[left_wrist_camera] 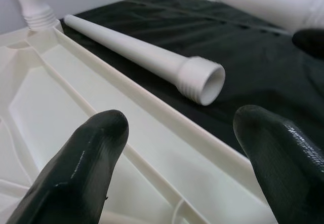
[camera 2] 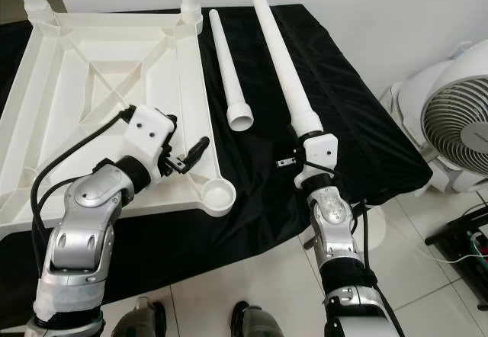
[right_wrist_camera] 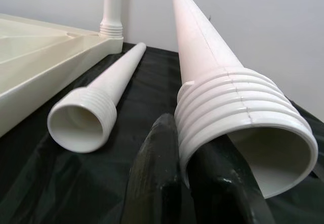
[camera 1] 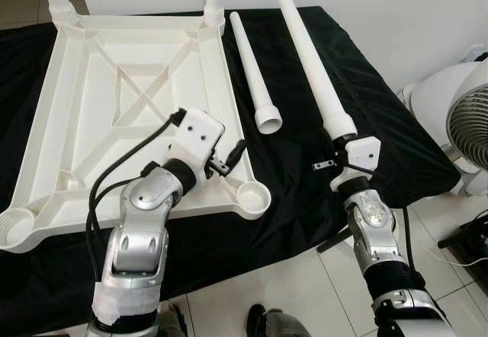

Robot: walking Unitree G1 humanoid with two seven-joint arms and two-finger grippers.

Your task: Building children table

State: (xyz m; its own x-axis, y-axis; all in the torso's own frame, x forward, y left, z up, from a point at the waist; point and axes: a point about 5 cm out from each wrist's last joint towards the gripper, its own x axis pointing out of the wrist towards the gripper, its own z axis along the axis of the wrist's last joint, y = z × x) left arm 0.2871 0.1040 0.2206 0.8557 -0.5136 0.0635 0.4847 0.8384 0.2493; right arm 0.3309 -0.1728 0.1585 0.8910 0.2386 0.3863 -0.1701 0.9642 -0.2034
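Black-draped table (camera 1: 396, 150), upturned tabletop (camera 1: 91, 108), loose leg (camera 1: 252, 74)

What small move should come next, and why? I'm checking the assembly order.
Probably carry the leg, held at its threaded end by the right gripper, toward the empty corner socket of the upturned tabletop. Two far legs already stand; the left gripper hovers open beside that socket.

Cream-white plastic tabletop (camera 1: 91, 70), upside down on a plain black cloth (camera 1: 381, 146) over the bench. Two white legs (camera 1: 252, 62) (camera 1: 309, 55), ribbed at the thick ends. Glossy black fingers (left_wrist_camera: 76, 168); silver arms with white wrist housings. Pale tiled floor (camera 1: 305, 291), white fan (camera 2: 457, 123).
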